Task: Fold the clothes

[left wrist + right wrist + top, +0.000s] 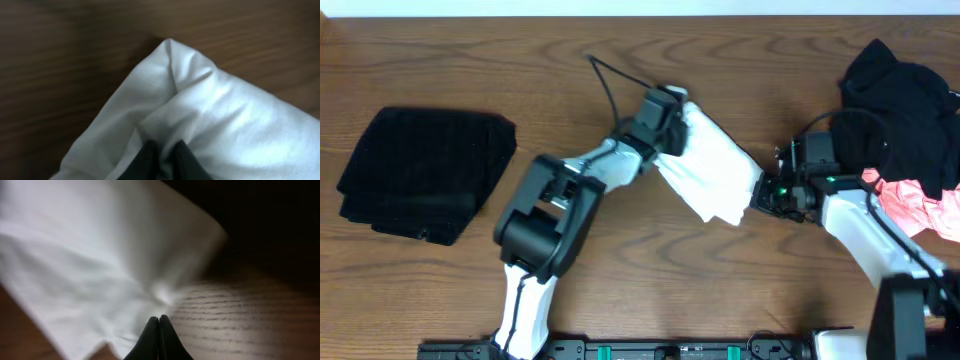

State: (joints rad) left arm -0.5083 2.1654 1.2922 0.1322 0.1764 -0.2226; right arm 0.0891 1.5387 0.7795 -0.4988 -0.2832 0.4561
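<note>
A white T-shirt (715, 165) is bunched into a band between my two grippers at the table's middle; its print does not show. My left gripper (672, 118) is closing on the shirt's upper left end, and the left wrist view shows white fabric (220, 110) between the finger tips (165, 150). My right gripper (757, 192) is at the shirt's lower right edge. In the right wrist view its fingers (159, 321) are pressed together on the edge of the white fabric (85, 265), whose wrinkles run toward the tips.
A folded black garment (425, 170) lies at the far left. A loose black garment (905, 95) and a pink one (920, 205) are heaped at the right edge, beside the right arm. A black cable (605, 85) runs behind the left arm.
</note>
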